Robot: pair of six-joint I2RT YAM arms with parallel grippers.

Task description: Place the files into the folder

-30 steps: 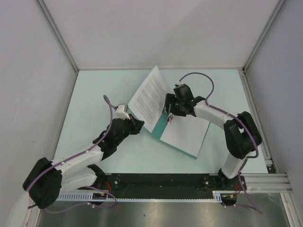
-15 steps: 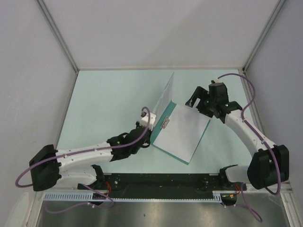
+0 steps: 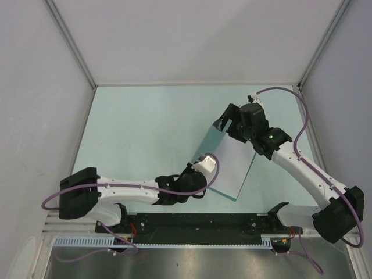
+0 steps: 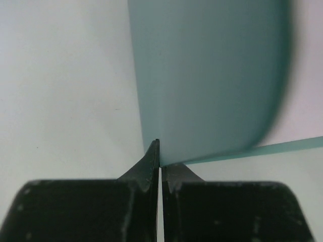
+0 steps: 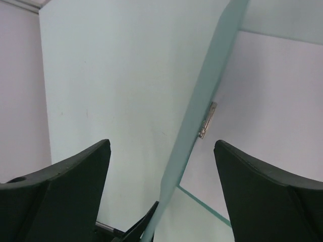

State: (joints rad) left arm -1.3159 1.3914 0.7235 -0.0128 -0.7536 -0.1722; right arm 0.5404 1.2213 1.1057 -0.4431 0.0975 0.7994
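Note:
The teal folder [image 3: 233,195] lies on the table at the middle right, its front cover [image 3: 206,142] raised and leaning over the inside. My left gripper [image 3: 199,169] is shut on the cover's free edge; in the left wrist view the jaws [image 4: 160,160] pinch the teal cover [image 4: 212,75]. A white sheet [image 3: 233,165] lies inside the folder, with no print showing. My right gripper [image 3: 225,125] is open and empty above the folder's far corner. In the right wrist view the cover [image 5: 202,126] stands edge-on between my right gripper's [image 5: 161,146] fingers, beside a metal clip [image 5: 207,121] and the sheet [image 5: 272,101].
The pale mint tabletop [image 3: 139,128] is walled by white panels at the back and sides. A metal rail [image 3: 317,145] runs along the right edge. The arm bases sit on a black bar [image 3: 197,224] at the near edge.
My left gripper has carried the cover's edge right and toward the near side, leaning the cover further over the sheets. My right gripper has let go, pulled away and come back above the far corner.

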